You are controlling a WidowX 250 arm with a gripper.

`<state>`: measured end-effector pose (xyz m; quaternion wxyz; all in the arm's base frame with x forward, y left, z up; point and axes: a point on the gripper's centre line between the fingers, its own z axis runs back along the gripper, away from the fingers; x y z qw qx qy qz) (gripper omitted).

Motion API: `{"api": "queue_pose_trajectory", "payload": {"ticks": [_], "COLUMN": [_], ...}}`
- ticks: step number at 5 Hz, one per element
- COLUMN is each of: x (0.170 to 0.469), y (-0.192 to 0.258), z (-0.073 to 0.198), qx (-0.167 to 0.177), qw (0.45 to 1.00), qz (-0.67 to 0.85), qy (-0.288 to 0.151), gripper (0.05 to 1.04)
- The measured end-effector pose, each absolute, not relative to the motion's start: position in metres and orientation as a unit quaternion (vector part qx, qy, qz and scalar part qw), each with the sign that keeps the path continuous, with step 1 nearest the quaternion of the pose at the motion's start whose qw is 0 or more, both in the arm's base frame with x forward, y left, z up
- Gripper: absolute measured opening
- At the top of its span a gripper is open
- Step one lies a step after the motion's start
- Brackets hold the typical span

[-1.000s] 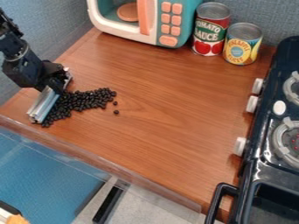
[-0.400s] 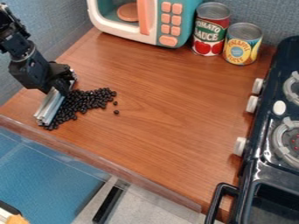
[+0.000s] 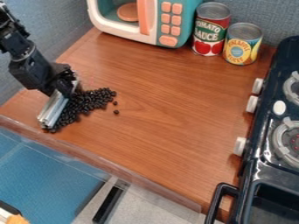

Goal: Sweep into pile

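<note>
Most of the black beans (image 3: pixel 88 101) lie just right of the silvery bar (image 3: pixel 53 108) at left of frame, along its long side, which slants down-left. Gripping that bar, the tool (image 3: pixel 66 85) would best push rightward — broadside (two stray beans (image 3: pixel 116 112) sit beyond).

Cans (image 3: pixel 226 37) right of microwave (image 3: pixel 143 19)

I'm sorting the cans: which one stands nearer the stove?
The yellow-labelled can; the red-labelled can stands farther from the stove, beside the toy microwave.
</note>
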<state>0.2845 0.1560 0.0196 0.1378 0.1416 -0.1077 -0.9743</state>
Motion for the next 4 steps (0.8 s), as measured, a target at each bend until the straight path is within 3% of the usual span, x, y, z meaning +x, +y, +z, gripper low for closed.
{"api": "queue_pose_trajectory", "payload": {"ticks": [3, 4], "x": [0.28, 0.274], "y": [0.171, 0.173], "z": [0.069, 0.091], "qx": [0.175, 0.193], "qw": [0.11, 0.061], "qz": [-0.972, -0.973], "qy": [-0.108, -0.109], "gripper": [0.374, 0.374]}}
